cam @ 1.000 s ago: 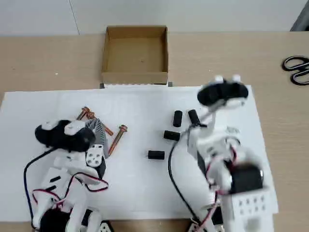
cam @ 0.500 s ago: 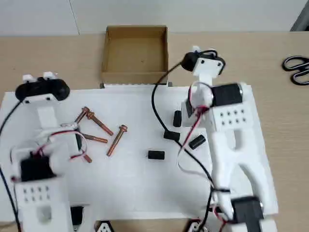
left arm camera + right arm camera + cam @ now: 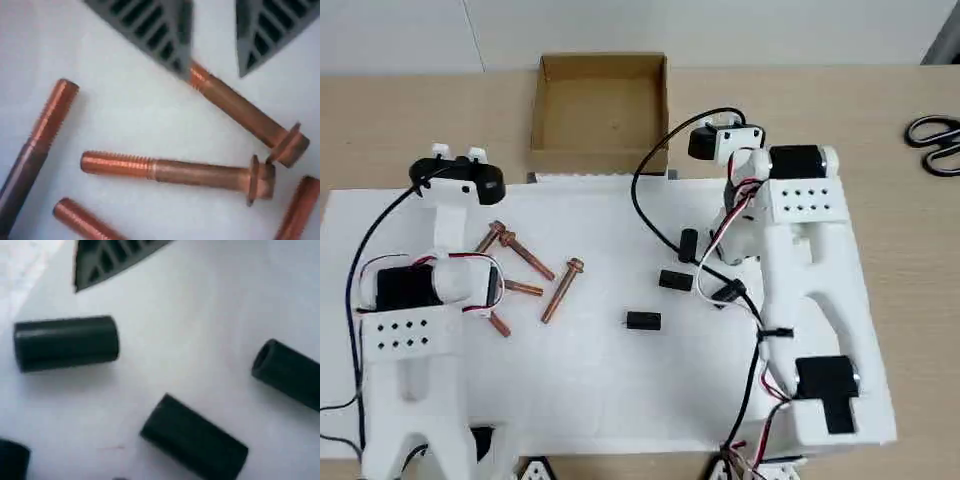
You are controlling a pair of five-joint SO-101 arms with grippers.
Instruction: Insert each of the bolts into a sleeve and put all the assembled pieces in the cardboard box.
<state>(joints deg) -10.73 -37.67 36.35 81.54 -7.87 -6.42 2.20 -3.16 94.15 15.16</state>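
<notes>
Several copper bolts (image 3: 525,255) lie scattered on the white sheet at the left, and several black sleeves (image 3: 675,280) lie apart from each other at the centre right. The cardboard box (image 3: 600,145) stands beyond the sheet, with nothing in it. My left gripper (image 3: 214,70) hangs open just above one bolt (image 3: 245,117), with another bolt (image 3: 180,172) lying beside it. My right gripper (image 3: 47,282) is open above the sleeves. One grey finger (image 3: 110,257) shows close to a lying sleeve (image 3: 65,342), and two more sleeves (image 3: 195,442) lie nearby. Neither gripper holds anything.
The white sheet (image 3: 600,400) covers most of the wooden table. Black scissors (image 3: 935,145) lie at the far right edge. Cables loop from the right arm (image 3: 800,260) over the sleeve area. The left arm (image 3: 410,330) stretches along the sheet's left side.
Both arms have shifted their position above the sheet. The left one now hangs over the bolts and the right one over the sleeves. The bolts have not moved.
</notes>
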